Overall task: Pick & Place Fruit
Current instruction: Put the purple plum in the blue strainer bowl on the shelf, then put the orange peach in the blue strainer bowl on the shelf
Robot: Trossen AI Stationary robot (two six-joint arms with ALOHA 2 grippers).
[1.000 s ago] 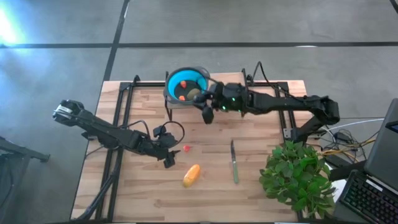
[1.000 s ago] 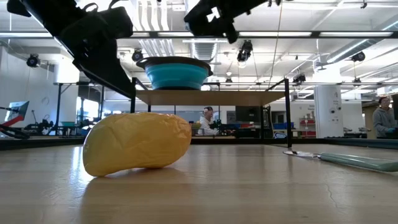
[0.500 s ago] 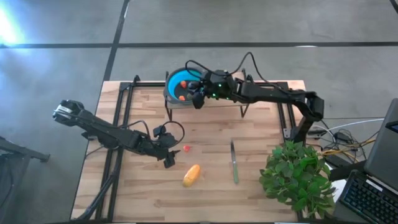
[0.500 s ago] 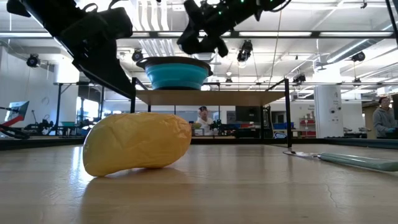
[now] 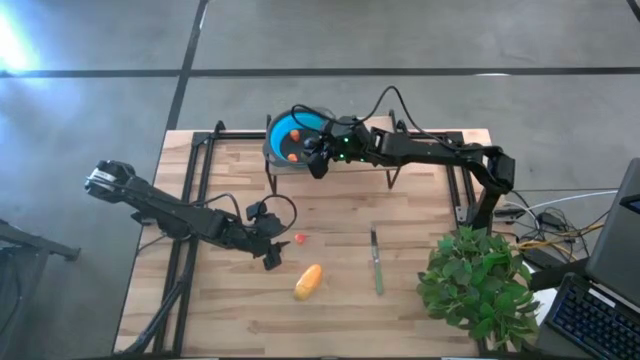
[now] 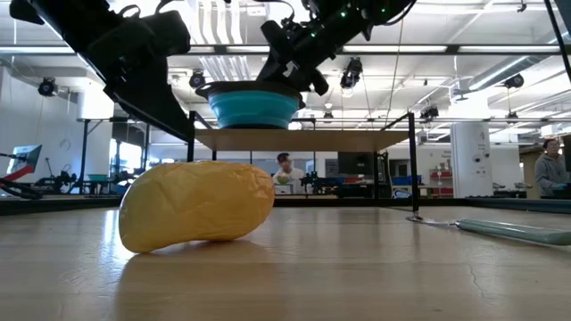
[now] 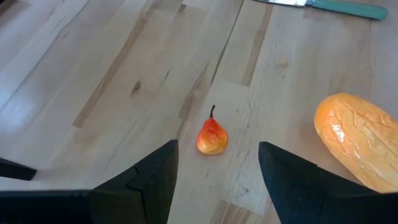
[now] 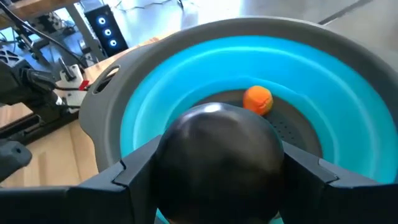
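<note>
Dark round fruit sat clamped in the right gripper fingers above the blue bowl. The left gripper hovered, fingers apart, over a tiny red pear on the bench.

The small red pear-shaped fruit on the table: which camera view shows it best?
The left wrist view: the small red fruit lies sharp between the left gripper's open fingers. The high view shows a red dot. The low and right wrist views do not show it.

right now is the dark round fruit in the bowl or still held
Held: the right gripper is shut on the dark round fruit, above the blue bowl holding a small orange fruit.
</note>
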